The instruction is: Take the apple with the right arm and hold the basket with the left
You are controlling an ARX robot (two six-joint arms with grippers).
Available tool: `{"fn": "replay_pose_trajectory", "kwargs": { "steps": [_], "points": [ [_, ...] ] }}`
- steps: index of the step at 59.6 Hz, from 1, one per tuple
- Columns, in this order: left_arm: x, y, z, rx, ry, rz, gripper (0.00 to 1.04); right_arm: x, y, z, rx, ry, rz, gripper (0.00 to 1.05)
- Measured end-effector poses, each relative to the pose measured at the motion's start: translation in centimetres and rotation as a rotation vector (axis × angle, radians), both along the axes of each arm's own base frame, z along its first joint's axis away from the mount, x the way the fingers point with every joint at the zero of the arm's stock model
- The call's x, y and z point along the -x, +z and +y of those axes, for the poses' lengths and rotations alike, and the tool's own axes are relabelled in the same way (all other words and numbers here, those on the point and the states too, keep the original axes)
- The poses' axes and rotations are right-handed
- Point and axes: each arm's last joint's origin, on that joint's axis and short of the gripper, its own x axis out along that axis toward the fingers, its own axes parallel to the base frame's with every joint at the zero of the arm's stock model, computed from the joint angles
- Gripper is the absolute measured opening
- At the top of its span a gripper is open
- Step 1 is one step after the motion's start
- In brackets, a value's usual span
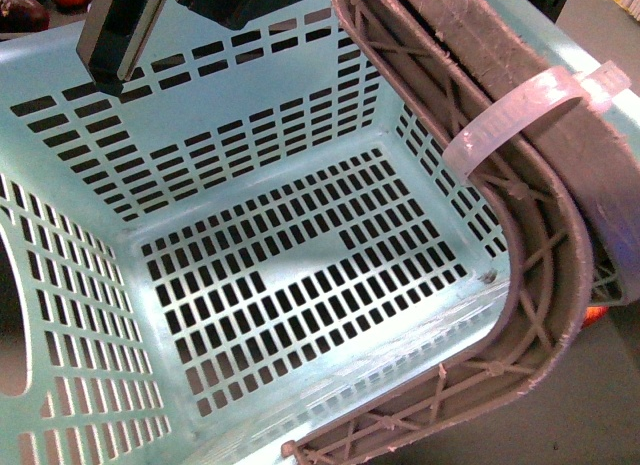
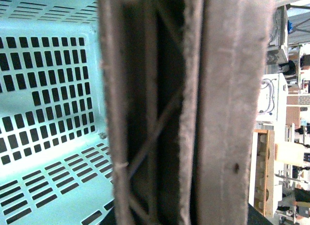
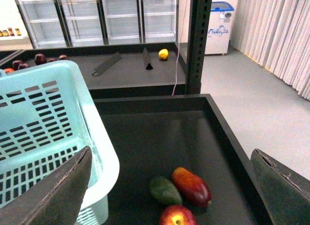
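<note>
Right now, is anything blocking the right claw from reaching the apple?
Nothing visible does. The right gripper is open, with clear space down to the apple. The green fruit and mango lie right beside it and might crowd the grasp.

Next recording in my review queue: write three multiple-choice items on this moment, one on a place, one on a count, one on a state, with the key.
1. The apple lies: A) inside the basket; B) on the dark tray, outside the basket; C) in the right claw.
2. Fruits showing in that tray: A) one; B) three; C) five.
3. The right claw is: A) open; B) shut on the apple; C) shut on the basket's rim.
Key: 1 B, it rests on the tray floor by the mango; 2 B, apple, mango and a dark green fruit; 3 A, its fingers stand wide apart, holding nothing.
</note>
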Motion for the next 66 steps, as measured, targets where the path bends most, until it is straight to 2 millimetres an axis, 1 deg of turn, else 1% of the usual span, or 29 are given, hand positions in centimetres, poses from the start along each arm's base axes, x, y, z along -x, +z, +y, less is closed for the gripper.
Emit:
{"fn": "replay_pose_trajectory", "kwargs": {
  "steps": [38, 40, 42, 45, 48, 52, 60, 65, 66],
  "points": [
    [-0.1, 0.1, 0.0, -0.007, 0.001, -0.013, 0.15, 0.0, 0.0, 0.0, 0.0, 0.0, 0.001, 0.96],
    [-0.1, 0.1, 0.0, -0.007, 0.001, -0.013, 0.15, -0.1, -0.2, 0.0, -0.013, -0.016, 0.053, 0.96],
    [-0.1, 0.1, 0.0, -0.007, 0.001, -0.013, 0.15, -0.1, -0.1, -0.1, -0.055, -0.042, 0.178, 0.96],
    [-0.1, 0.2, 0.0, -0.009, 0.004, -0.014, 0.15, -0.4, -0.2, -0.5, -0.128, -0.119, 0.512, 0.96],
    [-0.1, 0.2, 0.0, -0.013, 0.003, -0.018, 0.15, -0.6, -0.9, -0.9, -0.154, -0.154, 0.633, 0.96],
    [-0.1, 0.1, 0.0, -0.012, 0.002, -0.016, 0.15, -0.9, -1.4, -1.4, -0.177, -0.191, 0.687, 0.96],
    [-0.1, 0.2, 0.0, -0.013, 0.003, -0.019, 0.15, -2.0, -1.7, -2.6, -0.182, -0.236, 0.697, 0.96],
    [-0.1, 0.2, 0.0, -0.01, 0.0, -0.017, 0.15, -3.7, -2.7, -3.5, -0.145, -0.218, 0.739, 0.96],
    [-0.1, 0.2, 0.0, -0.01, 0.0, -0.016, 0.15, -4.4, -3.2, -3.7, -0.118, -0.209, 0.757, 0.96]
  ]
}}
